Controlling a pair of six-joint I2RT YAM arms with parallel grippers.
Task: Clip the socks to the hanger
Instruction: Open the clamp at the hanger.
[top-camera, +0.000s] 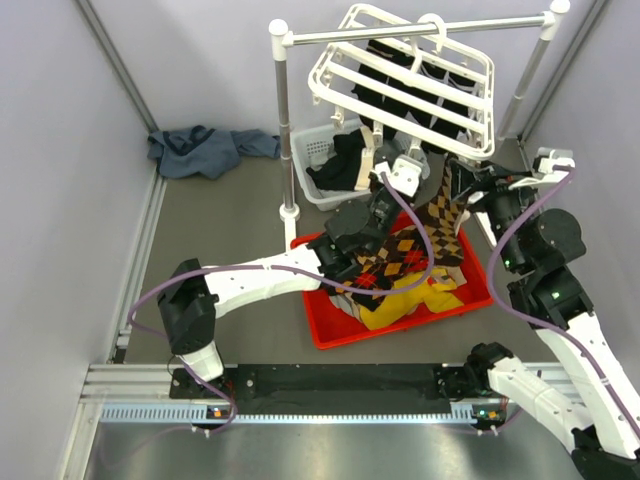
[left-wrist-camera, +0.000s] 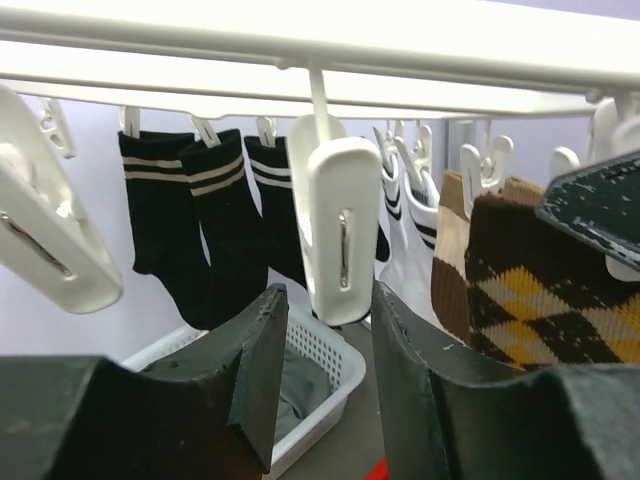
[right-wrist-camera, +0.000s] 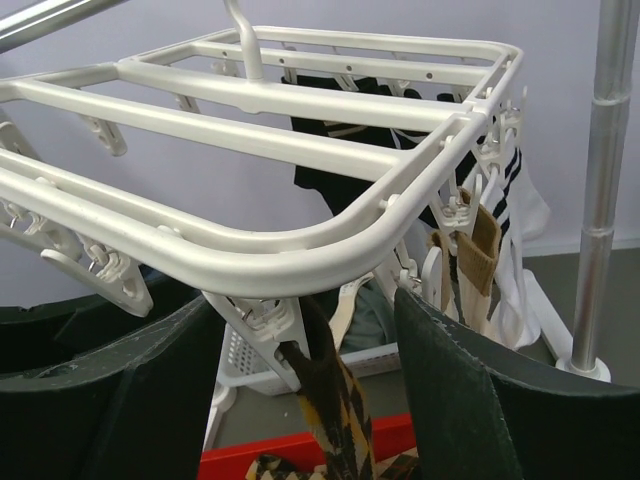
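Brown sock (right-wrist-camera: 330, 400), hung at a corner clip (right-wrist-camera: 262, 318) of the hanger (right-wrist-camera: 300, 255), between the wide jaws of the right gripper (right-wrist-camera: 307, 300); left gripper (left-wrist-camera: 322, 300), jaws parted about a spare clip (left-wrist-camera: 335, 230); hazard: nudging the hanger could shake the sock loose.

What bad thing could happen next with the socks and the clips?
The left claw is open just under a dangling clip, and the clip may swing away when squeezed. The brown sock dangles inside the open right claw, so a bump might tug it loose. The hanger hangs from one hook, so a push could tilt it.
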